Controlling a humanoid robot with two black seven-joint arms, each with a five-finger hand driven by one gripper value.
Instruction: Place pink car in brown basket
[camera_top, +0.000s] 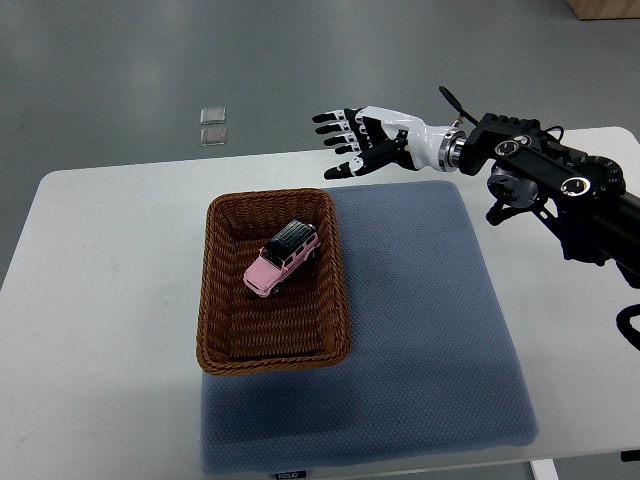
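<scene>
From above, the pink car (283, 259) sits inside the brown basket (222, 300), roughly in the middle of its upper half and turned at a slant, black roof up and all of it resting on the woven floor. Nothing is touching it. The basket lies on the left part of a grey-blue mat (430, 330), which covers part of a white table (100, 300); the mat probably gives the basket a soft, non-slip footing so it keeps its place when something is dropped in.

The right hand (365, 141) comes in from the right edge on a black arm and hangs over the far edge of the table, well apart from the basket and up beyond its far right corner. Its fingers are spread and relaxed, palm toward the basket, and it holds nothing. Hovering there off to the side, it looks clear of the work, not reaching for it. The left arm is nowhere in this view.

With the car lying in the basket and the hand empty, the job looks done to me.

Two small clear squares (212, 125) lie on the floor past the table.
</scene>
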